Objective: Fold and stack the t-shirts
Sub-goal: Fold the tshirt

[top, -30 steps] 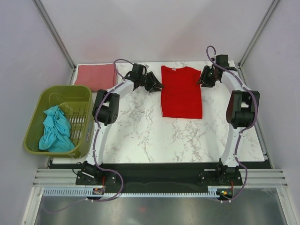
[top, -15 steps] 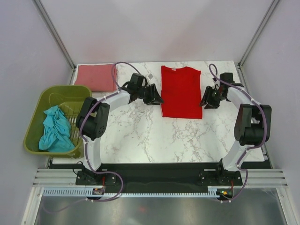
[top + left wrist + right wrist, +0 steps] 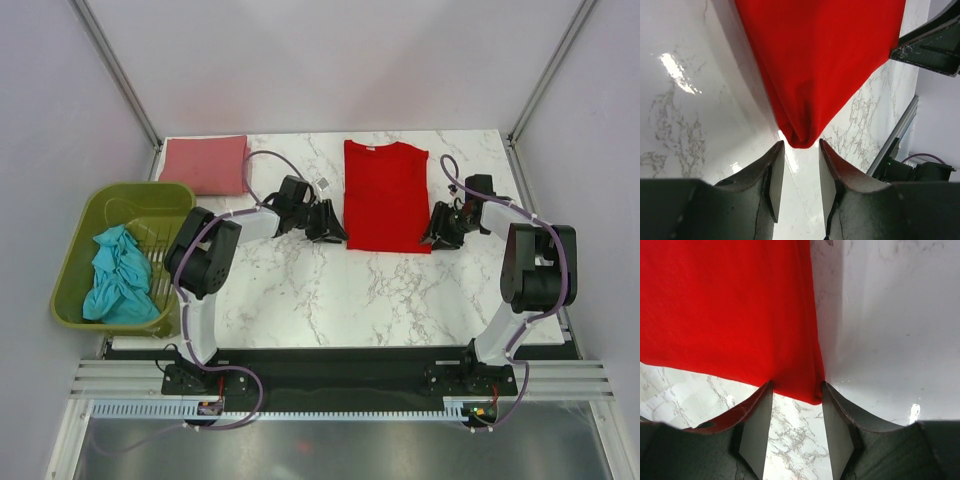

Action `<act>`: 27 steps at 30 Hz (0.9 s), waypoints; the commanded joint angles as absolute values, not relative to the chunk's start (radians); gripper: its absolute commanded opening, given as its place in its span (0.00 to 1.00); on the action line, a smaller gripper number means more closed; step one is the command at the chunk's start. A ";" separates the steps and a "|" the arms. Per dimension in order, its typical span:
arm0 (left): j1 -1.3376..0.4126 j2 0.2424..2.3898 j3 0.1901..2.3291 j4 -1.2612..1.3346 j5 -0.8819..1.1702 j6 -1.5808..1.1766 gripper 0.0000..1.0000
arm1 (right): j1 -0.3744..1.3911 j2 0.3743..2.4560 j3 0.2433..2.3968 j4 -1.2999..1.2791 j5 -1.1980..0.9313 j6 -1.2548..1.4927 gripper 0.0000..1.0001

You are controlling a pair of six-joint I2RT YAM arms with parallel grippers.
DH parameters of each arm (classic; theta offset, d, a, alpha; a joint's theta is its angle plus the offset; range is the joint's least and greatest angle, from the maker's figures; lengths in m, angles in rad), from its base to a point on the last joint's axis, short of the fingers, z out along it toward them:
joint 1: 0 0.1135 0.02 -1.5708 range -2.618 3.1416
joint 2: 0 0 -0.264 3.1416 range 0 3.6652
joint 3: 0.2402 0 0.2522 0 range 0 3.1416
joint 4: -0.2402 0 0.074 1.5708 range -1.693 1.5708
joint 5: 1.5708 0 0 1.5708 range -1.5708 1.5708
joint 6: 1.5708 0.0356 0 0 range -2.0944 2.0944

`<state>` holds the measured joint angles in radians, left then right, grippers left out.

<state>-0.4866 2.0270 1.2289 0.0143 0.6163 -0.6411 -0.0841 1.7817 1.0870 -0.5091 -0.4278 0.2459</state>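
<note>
No text, brand, number or sign is legible in any view. The red shirt, lying at the far edge of the worktop, carries a small label at its neck, too small to read. The wrist views show only plain red cloth on marble.

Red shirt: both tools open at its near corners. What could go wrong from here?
1. In the left wrist view only a corner tip of the red shirt reaches the left tool; closing now might pinch too little and slip.
2. The right tool has cloth deeper between its fingers, so an uneven lift could skew the fold.
</note>
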 commanded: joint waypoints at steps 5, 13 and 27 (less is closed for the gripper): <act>-0.517 2.074 1.259 0.083 0.669 -0.638 0.39 | -0.094 1.786 1.094 -0.428 -0.460 0.227 0.45; -0.540 2.076 1.233 0.083 0.657 -0.657 0.02 | -0.094 1.746 1.032 -0.428 -0.472 0.259 0.03; -0.584 1.902 1.008 0.018 0.514 -0.678 0.02 | -0.095 1.579 0.770 -0.431 -0.330 0.359 0.00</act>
<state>-0.5713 1.9583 1.0462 0.0433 0.5705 -0.6754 -0.0891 1.6150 0.8204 -0.4164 -0.4091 0.3408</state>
